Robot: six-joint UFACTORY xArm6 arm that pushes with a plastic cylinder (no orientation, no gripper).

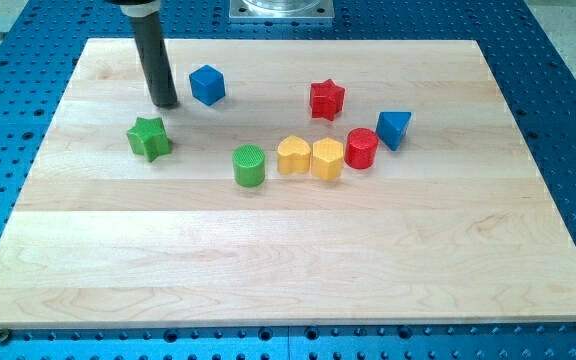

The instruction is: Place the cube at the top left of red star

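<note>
A blue cube (207, 85) sits on the wooden board near the view's top, left of centre. A red star (326, 99) lies well to the cube's right, slightly lower. My tip (165, 104) stands on the board just left of the blue cube, a small gap apart, and above a green star (149, 137). The dark rod rises from the tip out of the view's top.
A green cylinder (249, 165), a yellow heart (293, 155), a yellow hexagonal block (327, 159) and a red cylinder (361, 148) form a row below the red star. A blue triangular block (393, 128) lies at the row's right end. The board's top edge (278, 42) is close above.
</note>
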